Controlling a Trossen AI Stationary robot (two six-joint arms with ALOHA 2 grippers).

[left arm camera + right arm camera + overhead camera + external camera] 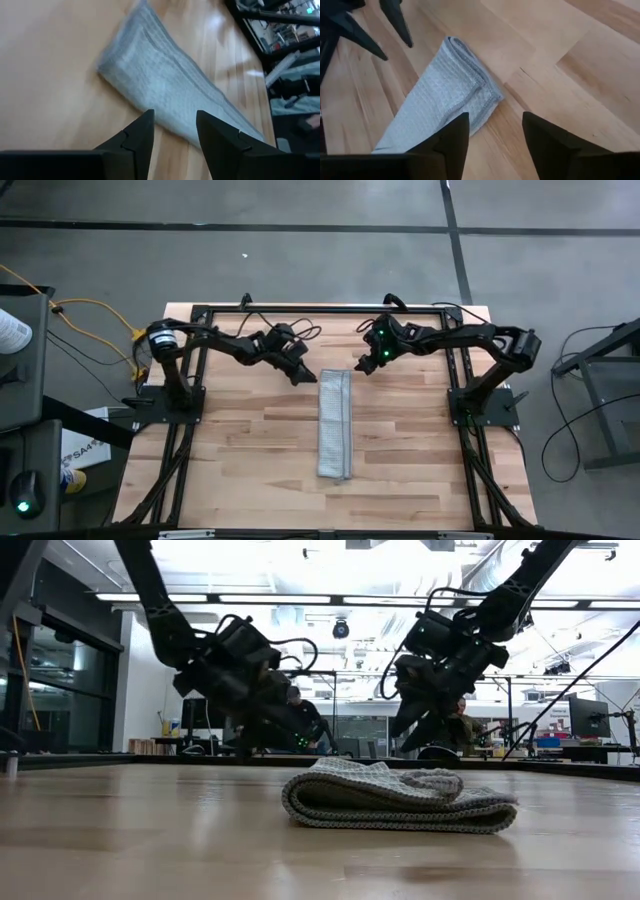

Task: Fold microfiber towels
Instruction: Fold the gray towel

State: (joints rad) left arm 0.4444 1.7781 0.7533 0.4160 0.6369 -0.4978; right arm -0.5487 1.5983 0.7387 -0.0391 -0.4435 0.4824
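The towel (440, 95) runs off the right wrist view's edge.

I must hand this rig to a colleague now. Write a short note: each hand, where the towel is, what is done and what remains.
Left hand: open, empty, above the table beside the towel's far end.
Right hand: open, empty, on the other side of that end.
Towel: a long narrow folded strip at the middle of the wooden table, touched by neither hand.
Done: folded lengthwise into layers.
Left: probably a fold across its length to make it compact.
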